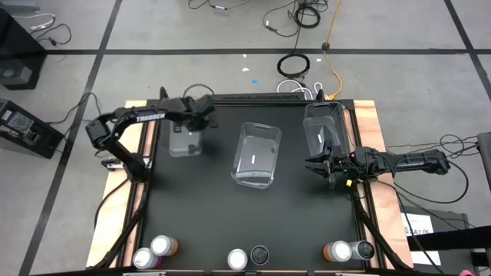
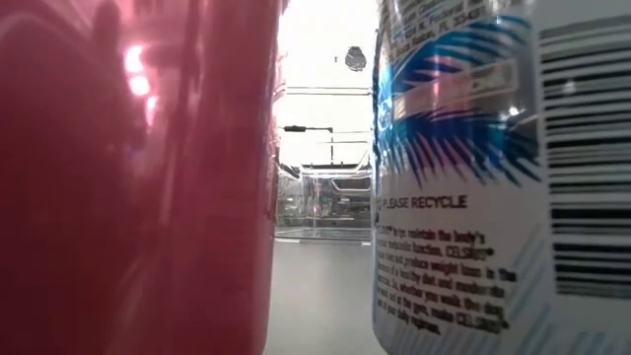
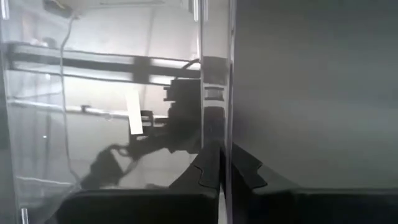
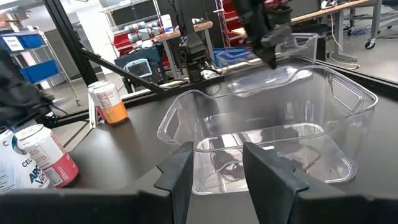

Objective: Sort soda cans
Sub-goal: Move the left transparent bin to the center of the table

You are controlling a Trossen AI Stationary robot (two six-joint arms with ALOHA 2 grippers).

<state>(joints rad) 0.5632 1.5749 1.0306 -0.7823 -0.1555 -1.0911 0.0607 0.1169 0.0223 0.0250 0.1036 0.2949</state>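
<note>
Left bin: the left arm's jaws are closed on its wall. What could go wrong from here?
1. The left arm's jaws pinch only one thin clear wall of the left bin, so the bin may tilt or slip if it is moved.
2. The right arm's jaws stand open close to the middle bin and could push it.
3. The orange can stands right beside the pink can; picking one may knock over the other.
</note>
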